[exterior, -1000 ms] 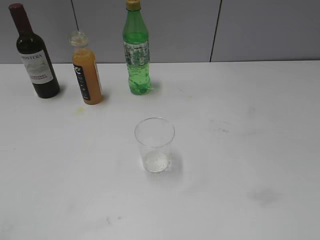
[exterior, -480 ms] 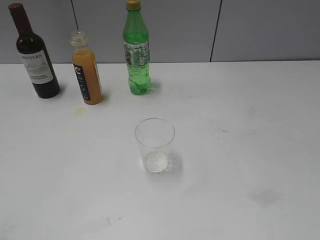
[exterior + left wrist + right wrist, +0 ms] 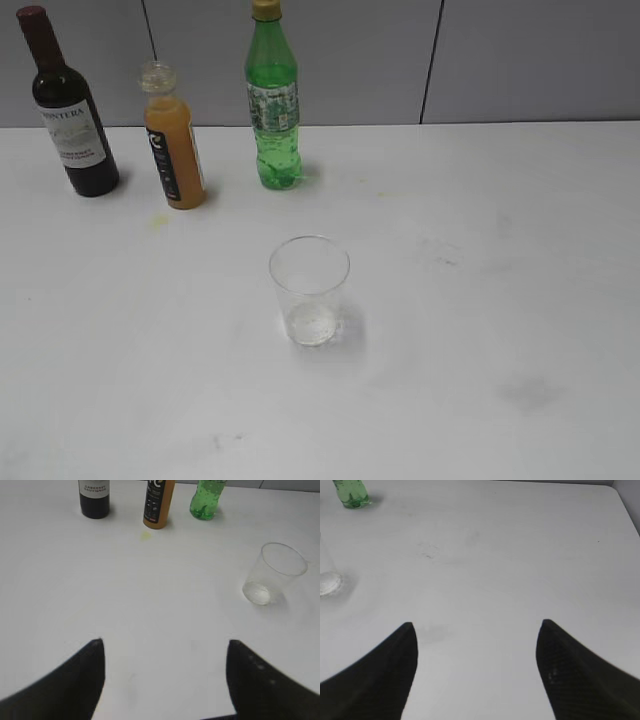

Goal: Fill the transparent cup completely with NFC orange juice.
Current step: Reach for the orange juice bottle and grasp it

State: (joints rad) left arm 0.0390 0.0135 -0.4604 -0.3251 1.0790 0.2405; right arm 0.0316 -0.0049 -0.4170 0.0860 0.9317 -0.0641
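Note:
The transparent cup (image 3: 310,290) stands upright and empty near the middle of the white table (image 3: 500,260); the left wrist view has the cup (image 3: 274,574) at right, and its base (image 3: 327,582) shows at the right wrist view's left edge. The NFC orange juice bottle (image 3: 173,140), orange with a black label, stands at the back left; its lower part (image 3: 158,505) shows in the left wrist view. Neither arm appears in the exterior view. My left gripper (image 3: 165,642) is open over bare table, well short of the bottles. Also open over bare table is my right gripper (image 3: 476,625).
A dark wine bottle (image 3: 70,110) stands left of the juice bottle, a green soda bottle (image 3: 273,100) to its right. A small yellow stain (image 3: 160,221) marks the table in front of the juice bottle. A grey wall (image 3: 520,60) closes the back.
Nothing has moved in the exterior view; bottles and cup stand as before, and no arm has come into that view.

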